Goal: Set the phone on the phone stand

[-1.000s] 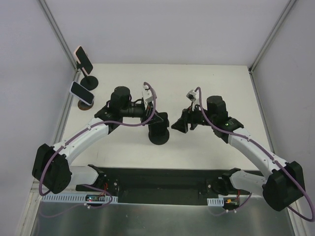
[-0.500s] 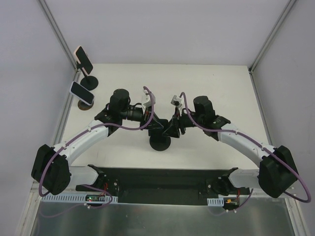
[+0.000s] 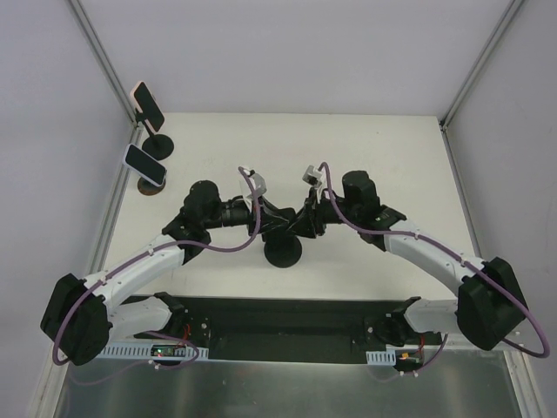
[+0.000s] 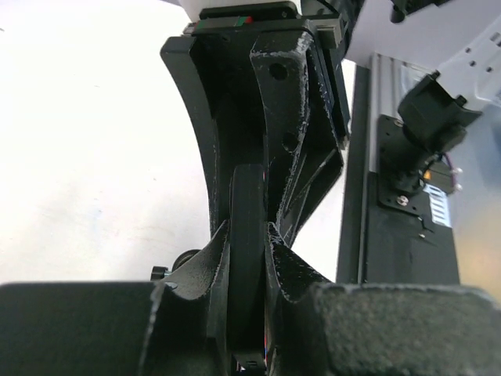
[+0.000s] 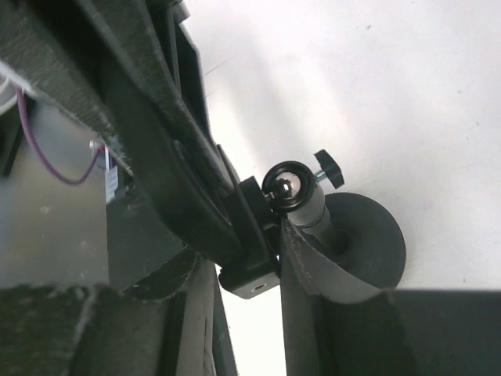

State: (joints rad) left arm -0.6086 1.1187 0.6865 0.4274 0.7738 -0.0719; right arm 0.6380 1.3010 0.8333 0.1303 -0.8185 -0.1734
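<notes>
My left gripper (image 3: 271,219) is shut on the phone (image 4: 247,235), a thin dark slab that the left wrist view shows edge-on between the fingers. It hovers just above the phone stand, whose round black base (image 3: 283,252) sits mid-table. My right gripper (image 3: 303,223) meets it from the right. In the right wrist view its jaws pinch the stand's black holder bracket (image 5: 254,266) beside the ball joint (image 5: 286,185) and knob (image 5: 329,168). From above, the phone is hidden between the two grippers.
Two other phones stand on stands at the back left: one (image 3: 148,104) on a black base (image 3: 160,145), one (image 3: 145,165) on a brown base (image 3: 149,186). The wall post runs close behind them. A dark rail (image 3: 278,326) crosses the near edge.
My right gripper swung left to the stand's top and narrowed its jaws onto the holder. My left gripper barely moved with the phone, the right one closing the gap between the two.
</notes>
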